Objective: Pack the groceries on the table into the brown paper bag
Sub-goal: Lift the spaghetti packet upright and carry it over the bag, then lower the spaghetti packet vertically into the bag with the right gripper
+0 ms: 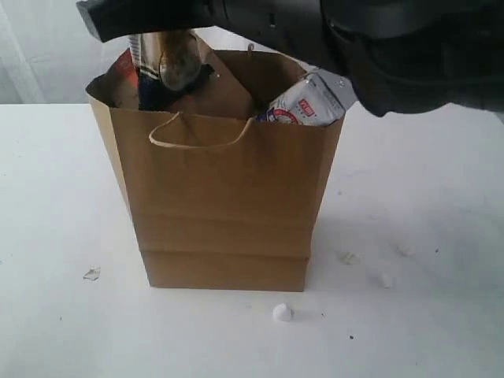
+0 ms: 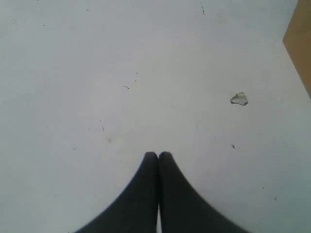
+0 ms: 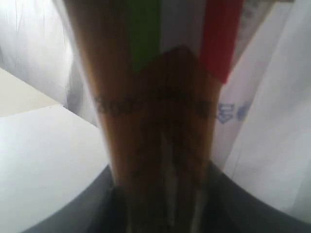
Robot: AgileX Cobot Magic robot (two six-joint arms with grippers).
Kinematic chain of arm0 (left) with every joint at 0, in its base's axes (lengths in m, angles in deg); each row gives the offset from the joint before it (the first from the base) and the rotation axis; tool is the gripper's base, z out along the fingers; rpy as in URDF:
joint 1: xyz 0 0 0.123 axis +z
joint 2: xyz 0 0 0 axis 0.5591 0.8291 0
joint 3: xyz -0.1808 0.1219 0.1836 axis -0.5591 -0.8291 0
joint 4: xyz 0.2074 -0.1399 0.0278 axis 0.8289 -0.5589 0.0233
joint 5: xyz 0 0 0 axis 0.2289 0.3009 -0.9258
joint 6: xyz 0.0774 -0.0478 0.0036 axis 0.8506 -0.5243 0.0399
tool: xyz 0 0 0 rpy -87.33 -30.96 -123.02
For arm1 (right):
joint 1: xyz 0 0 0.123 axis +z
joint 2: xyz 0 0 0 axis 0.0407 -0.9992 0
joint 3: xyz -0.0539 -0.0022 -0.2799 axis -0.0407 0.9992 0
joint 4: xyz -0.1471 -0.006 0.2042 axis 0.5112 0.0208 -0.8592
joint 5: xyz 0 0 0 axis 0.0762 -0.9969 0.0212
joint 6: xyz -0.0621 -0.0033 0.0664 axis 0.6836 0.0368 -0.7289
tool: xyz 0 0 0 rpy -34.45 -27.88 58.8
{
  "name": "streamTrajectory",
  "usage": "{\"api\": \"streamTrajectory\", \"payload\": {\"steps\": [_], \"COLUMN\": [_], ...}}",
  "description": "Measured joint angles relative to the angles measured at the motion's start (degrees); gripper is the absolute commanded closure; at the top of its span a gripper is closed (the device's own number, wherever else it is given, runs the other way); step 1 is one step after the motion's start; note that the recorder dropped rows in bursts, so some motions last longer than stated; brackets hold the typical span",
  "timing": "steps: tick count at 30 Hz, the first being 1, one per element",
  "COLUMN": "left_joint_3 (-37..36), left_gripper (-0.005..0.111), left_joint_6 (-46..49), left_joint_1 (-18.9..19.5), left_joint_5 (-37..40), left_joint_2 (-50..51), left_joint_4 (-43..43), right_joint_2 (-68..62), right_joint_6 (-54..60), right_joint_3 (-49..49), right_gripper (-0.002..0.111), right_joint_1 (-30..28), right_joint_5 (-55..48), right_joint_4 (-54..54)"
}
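On the white table [image 1: 63, 197], the exterior view shows the paper bag [image 1: 228, 205], part of its far rim hidden behind a dark arm [image 1: 378, 47]. Left wrist view: the left gripper [image 2: 158, 155] is pressed together over the bare table. Right wrist view: the right gripper [image 3: 163, 208] clamps a blurred spaghetti packet [image 3: 155, 111], its top cut off.

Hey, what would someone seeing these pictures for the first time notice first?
The brown paper bag stands mid-table, stuffed, a white packet poking out of its top. Just above looms a black arm, its right gripper clamped on a spaghetti packet striped green, white and red. The left gripper hangs shut over the white table beside a small scrap.
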Motion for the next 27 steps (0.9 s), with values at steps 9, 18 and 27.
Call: {"api": "streamTrajectory", "payload": {"steps": [9,18,27], "left_joint_3": [0.0,0.0,0.0], "left_gripper": [0.107,0.107,0.107], "left_joint_6": [0.0,0.0,0.0], "left_joint_1": [0.0,0.0,0.0], "left_joint_5": [0.0,0.0,0.0], "left_joint_2": [0.0,0.0,0.0], "left_joint_4": [0.0,0.0,0.0], "right_joint_2": [0.6,0.2,0.2], "right_joint_6": [1.0,1.1,3.4], "right_joint_3": [3.5,5.1,5.1], "right_gripper": [0.108,0.108,0.108], "right_joint_1": [0.0,0.0,-0.1], "right_joint_5": [1.0,1.0,5.7], "right_joint_4": [-6.8,-9.5,-18.5]}}
